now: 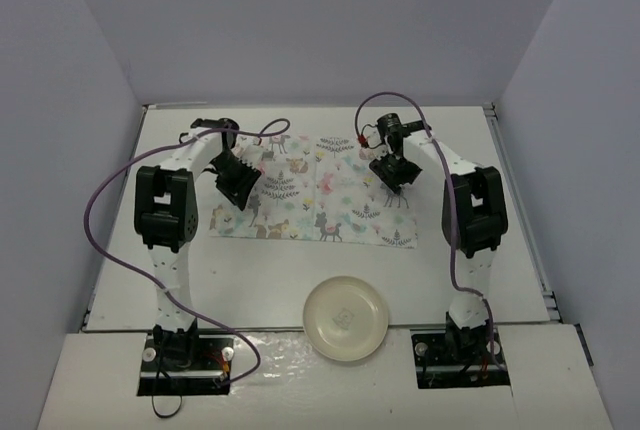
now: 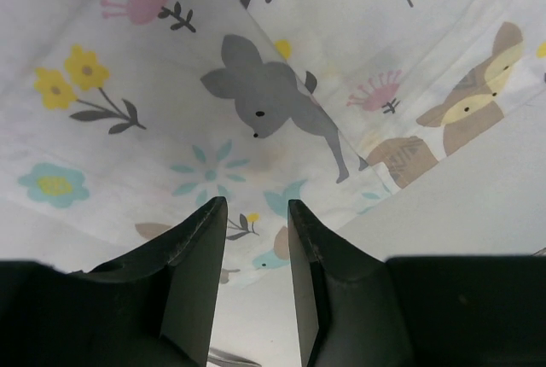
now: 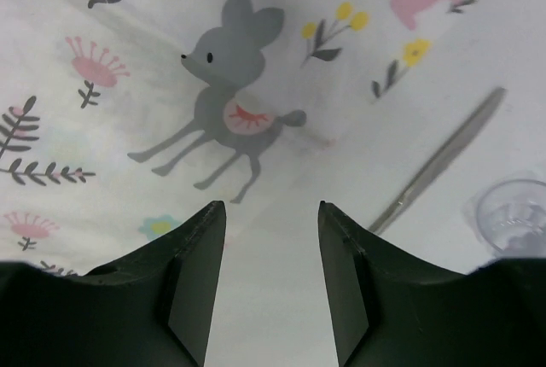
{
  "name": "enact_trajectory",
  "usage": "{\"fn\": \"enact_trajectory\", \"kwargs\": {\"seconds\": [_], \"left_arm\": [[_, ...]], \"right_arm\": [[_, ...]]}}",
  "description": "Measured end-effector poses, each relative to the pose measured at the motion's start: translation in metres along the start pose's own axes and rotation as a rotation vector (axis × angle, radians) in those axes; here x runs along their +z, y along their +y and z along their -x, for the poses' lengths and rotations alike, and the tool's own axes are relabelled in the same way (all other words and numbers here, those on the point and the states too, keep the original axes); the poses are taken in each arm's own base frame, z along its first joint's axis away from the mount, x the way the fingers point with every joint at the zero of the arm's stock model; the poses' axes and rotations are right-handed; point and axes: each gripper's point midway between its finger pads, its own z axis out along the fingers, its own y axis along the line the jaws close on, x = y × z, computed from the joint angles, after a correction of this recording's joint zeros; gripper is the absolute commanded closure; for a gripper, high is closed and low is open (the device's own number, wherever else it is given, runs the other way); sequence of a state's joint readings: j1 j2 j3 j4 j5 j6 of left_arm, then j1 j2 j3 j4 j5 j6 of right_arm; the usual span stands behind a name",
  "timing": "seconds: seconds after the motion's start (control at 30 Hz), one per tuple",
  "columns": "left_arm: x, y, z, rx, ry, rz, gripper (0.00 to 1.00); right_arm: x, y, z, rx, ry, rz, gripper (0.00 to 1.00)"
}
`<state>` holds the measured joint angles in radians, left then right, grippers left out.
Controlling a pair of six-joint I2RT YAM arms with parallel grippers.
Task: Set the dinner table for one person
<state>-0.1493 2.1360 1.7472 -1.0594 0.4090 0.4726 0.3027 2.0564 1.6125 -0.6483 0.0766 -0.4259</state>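
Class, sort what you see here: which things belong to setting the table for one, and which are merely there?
Belongs to the job:
dinner table
patterned placemat
cream plate
slim metal utensil
clear cup

Merely there:
purple cables
white enclosure walls

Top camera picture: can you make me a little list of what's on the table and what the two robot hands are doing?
table: white dinner table
mat: animal-print placemat, lying spread out in the middle
plate: cream round plate, at the near edge, off the mat
left gripper: over the mat's left end, jaws apart, holding nothing
right gripper: over the mat's right end, jaws apart, holding nothing
also there: silver utensil and clear cup, seen only in the right wrist view
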Motion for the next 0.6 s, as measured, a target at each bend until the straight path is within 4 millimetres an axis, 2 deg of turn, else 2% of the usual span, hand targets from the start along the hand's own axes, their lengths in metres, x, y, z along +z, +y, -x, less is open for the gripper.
{"fn": "enact_trajectory", "kwargs": {"seconds": [0.13, 0.2, 0.3, 0.37, 0.47, 0.6], "left_arm": [[-0.02, -0.007, 0.002, 0.012, -0.046, 0.028, 0.68], [-0.03, -0.009, 0.003, 0.016, -0.073, 0.048, 0.67], [-0.045, -0.011, 0.004, 0.006, -0.111, 0.094, 0.63], [-0.06, -0.009, 0.005, -0.012, -0.142, 0.149, 0.59], [-0.094, -0.005, 0.002, -0.036, -0.213, 0.242, 0.55], [-0.136, -0.001, -0.019, -0.047, -0.275, 0.383, 0.53]], "right_arm": [[-0.041, -0.013, 0.011, 0.009, -0.099, -0.048, 0.53], [-0.061, -0.019, 0.015, 0.015, -0.147, -0.069, 0.46], [-0.087, -0.024, 0.019, 0.029, -0.21, -0.092, 0.29], [-0.101, -0.021, 0.018, 0.031, -0.246, -0.061, 0.3], [-0.112, -0.001, 0.011, 0.017, -0.281, 0.044, 0.34], [-0.1, 0.059, -0.021, -0.032, -0.232, 0.304, 0.37]]}}
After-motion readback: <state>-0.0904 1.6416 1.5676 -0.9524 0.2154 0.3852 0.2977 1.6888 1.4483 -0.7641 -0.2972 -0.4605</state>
